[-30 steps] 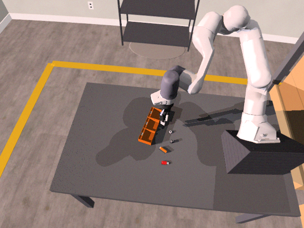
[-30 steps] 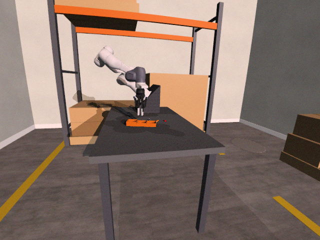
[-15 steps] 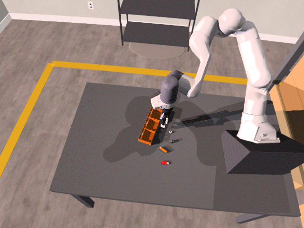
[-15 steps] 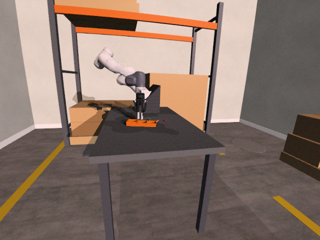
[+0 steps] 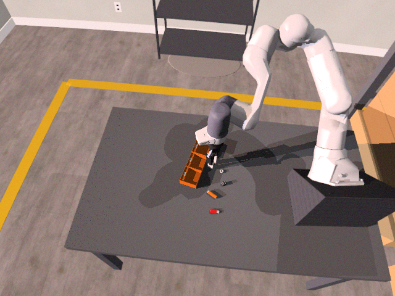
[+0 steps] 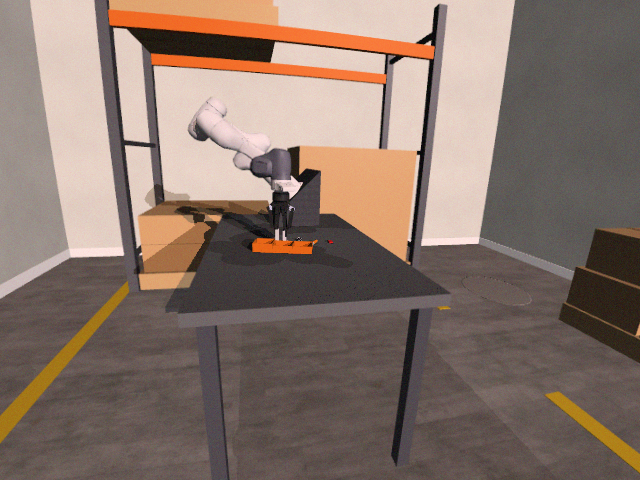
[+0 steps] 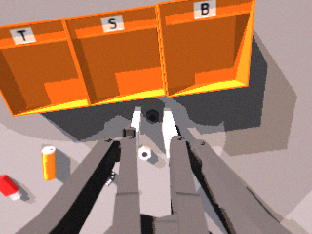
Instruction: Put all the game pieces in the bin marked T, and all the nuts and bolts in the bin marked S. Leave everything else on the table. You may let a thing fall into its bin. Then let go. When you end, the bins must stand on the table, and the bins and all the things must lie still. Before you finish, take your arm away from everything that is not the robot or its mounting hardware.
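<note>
My gripper [image 5: 212, 162] [image 6: 279, 238] [image 7: 151, 117] is partly open and empty, pointing down beside the bins' near wall. A dark round piece [image 7: 152, 116] shows between the fingertips in the wrist view, apparently below them; the top view does not show it. A white ring-like piece, perhaps a nut [image 5: 221, 171] [image 7: 144, 154], lies close by. A small dark and silvery piece [image 5: 223, 183] [image 7: 110, 178] lies further off, partly behind a finger in the wrist view. Bin T [image 5: 189, 184] [image 7: 51, 108] and bin S [image 7: 128, 97] show no contents.
Bin B [image 7: 210, 91] adjoins S in the same orange row, under the arm in the top view. An orange cylinder with a white end [image 5: 212, 194] [image 7: 49, 165] and a red piece with a pale end [image 5: 213, 211] [image 7: 8, 185] lie beyond the T end.
</note>
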`<state>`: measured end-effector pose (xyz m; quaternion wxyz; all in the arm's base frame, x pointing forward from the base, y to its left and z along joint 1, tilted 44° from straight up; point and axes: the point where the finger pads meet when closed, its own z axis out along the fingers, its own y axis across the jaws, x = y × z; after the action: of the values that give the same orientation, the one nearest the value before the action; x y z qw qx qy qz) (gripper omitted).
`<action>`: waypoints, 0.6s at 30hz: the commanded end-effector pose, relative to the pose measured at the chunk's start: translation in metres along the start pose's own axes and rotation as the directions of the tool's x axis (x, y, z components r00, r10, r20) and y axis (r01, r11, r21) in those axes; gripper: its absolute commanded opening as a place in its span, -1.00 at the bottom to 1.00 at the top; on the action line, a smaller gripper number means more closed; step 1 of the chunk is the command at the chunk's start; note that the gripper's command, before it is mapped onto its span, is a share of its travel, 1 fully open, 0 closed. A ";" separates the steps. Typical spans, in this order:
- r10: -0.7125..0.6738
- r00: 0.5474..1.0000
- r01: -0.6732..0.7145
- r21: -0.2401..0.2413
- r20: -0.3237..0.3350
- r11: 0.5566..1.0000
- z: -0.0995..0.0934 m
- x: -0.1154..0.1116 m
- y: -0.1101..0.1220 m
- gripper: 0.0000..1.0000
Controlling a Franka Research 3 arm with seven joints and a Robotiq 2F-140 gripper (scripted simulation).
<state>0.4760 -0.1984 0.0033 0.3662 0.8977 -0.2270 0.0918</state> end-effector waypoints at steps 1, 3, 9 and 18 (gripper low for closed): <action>0.014 1.000 -0.014 0.002 -0.001 1.000 0.006 0.001 0.000 -0.63; 0.014 1.000 -0.014 0.002 -0.001 1.000 0.008 0.000 0.001 -0.63; 0.014 1.000 -0.014 0.002 -0.001 1.000 0.008 0.000 0.001 -0.63; 0.014 1.000 -0.014 0.002 -0.001 1.000 0.008 0.000 0.001 -0.87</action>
<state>0.4754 -0.2027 -0.0012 0.3652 0.8973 -0.2295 0.0938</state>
